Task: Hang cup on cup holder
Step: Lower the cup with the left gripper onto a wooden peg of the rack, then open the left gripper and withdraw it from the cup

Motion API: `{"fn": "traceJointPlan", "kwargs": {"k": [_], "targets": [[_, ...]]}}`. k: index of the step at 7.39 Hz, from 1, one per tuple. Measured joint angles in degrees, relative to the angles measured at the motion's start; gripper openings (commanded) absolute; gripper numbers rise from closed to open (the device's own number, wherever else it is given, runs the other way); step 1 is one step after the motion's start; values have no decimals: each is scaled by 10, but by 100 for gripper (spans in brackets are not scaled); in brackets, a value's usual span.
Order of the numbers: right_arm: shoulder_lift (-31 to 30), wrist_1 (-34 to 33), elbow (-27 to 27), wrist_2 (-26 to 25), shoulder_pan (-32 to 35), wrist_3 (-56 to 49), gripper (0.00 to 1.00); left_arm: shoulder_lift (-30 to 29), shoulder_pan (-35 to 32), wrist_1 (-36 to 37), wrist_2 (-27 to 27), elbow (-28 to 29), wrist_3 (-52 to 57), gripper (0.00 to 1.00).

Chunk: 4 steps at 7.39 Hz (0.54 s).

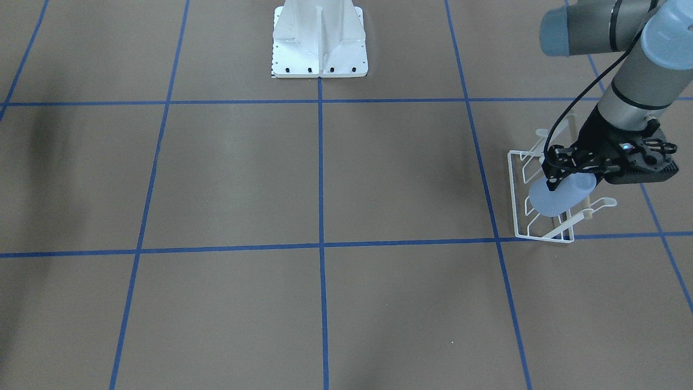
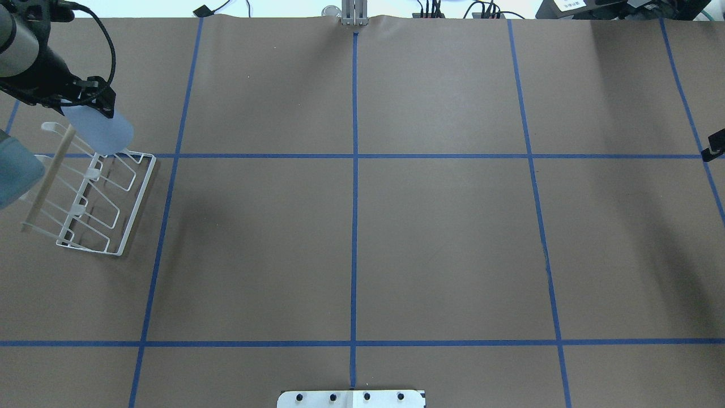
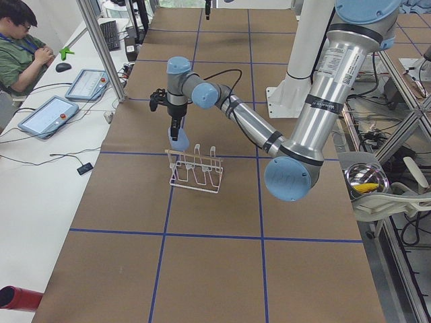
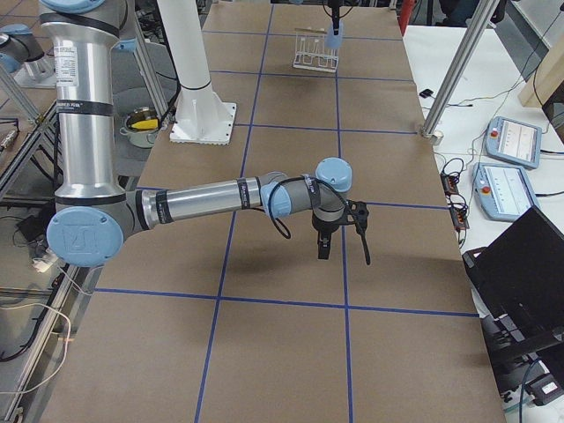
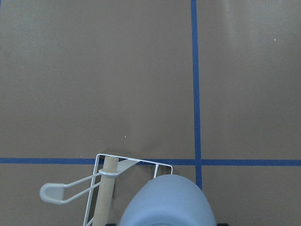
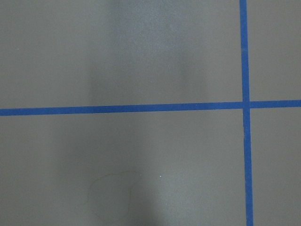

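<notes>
My left gripper (image 1: 563, 173) is shut on the pale blue-grey cup (image 1: 557, 197) and holds it tilted, base pointing up toward the wrist, over the far end of the white wire cup holder (image 1: 544, 239). In the overhead view the cup (image 2: 101, 131) hangs just beyond the holder's frame (image 2: 136, 205), next to the wooden rod (image 2: 48, 178). The left wrist view shows the cup's base (image 5: 167, 202) beside the rod (image 5: 107, 193). I cannot tell whether a prong is inside the cup. My right gripper (image 4: 344, 254) hovers over bare table far from the holder; it is open.
The white robot base (image 1: 319, 43) stands at the table's middle edge. Blue tape lines (image 2: 354, 198) grid the brown table. An operator (image 3: 20, 40) sits beside the table's long edge with tablets (image 3: 47, 114). The holder stands near the table's left end.
</notes>
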Motion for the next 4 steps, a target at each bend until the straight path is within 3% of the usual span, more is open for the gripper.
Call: {"fn": "traceJointPlan", "kwargs": {"k": [1, 4], "targets": [[0, 0, 0, 0, 0, 0, 100, 2, 1, -6, 0, 7, -1, 98], [-4, -1, 2, 1, 2, -3, 100, 21, 2, -7, 1, -23, 15, 98]]}}
